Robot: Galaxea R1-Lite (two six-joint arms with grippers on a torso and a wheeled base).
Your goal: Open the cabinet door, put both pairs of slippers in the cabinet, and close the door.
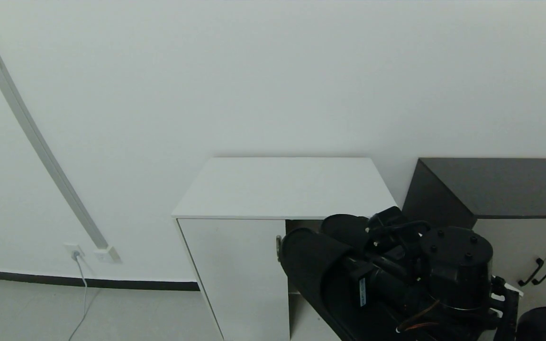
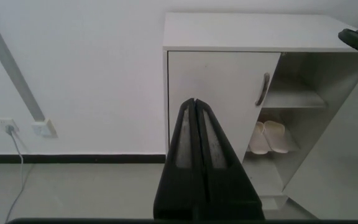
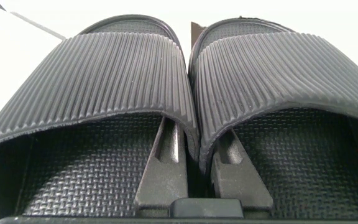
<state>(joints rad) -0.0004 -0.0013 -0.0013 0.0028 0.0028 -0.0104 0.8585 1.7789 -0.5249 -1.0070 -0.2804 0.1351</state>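
Right gripper first: it is clamped on the black slippers, one finger down inside each shoe, so that the two inner walls are pinched together and the pair hangs as one bundle. I hold that bundle just in front of the cabinet, at the open half, up near its top edge and not yet inside it. My left gripper has its fingers pressed together with nothing between them, and it hangs well back from the cabinet, facing the closed door. As I judge it, the task is a little past halfway. The opening step is done, since the half beside the closed door stands open and I can look straight in at the shelves, though I cannot make out the swung-out door itself. One pair is home as well — the white slippers lie side by side on the lower shelf inside the cabinet. What is left is to carry the black pair into the cabinet, set it down on a free shelf, let go and draw my arm out — then shut the door.
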